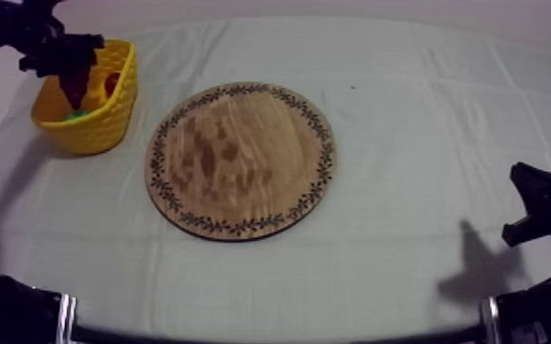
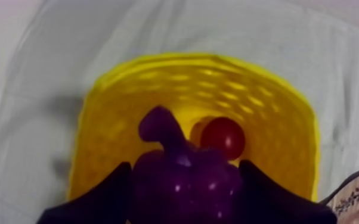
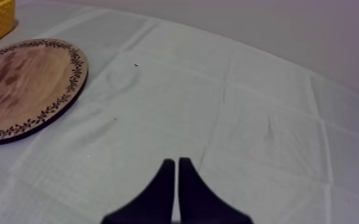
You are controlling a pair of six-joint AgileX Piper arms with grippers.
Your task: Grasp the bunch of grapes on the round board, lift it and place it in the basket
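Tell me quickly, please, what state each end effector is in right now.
Left end effector: closed on the bunch of grapes, over the yellow basket.
Right end effector: closed, holding nothing.

Small red fruit (image 2: 222, 137): round and glossy, lying just ahead of the left gripper (image 2: 185, 182) and lower than its fingertips.
Green patch (image 1: 78, 116): a bit of something green right under that same gripper; I can't tell what it is.
Cloth (image 1: 407, 137): grey-white, creased into squares by fold lines, spread out beneath and ahead of the right gripper (image 3: 177, 164).
Dark speck (image 3: 136, 65): tiny, on the cloth, well ahead of the right gripper.
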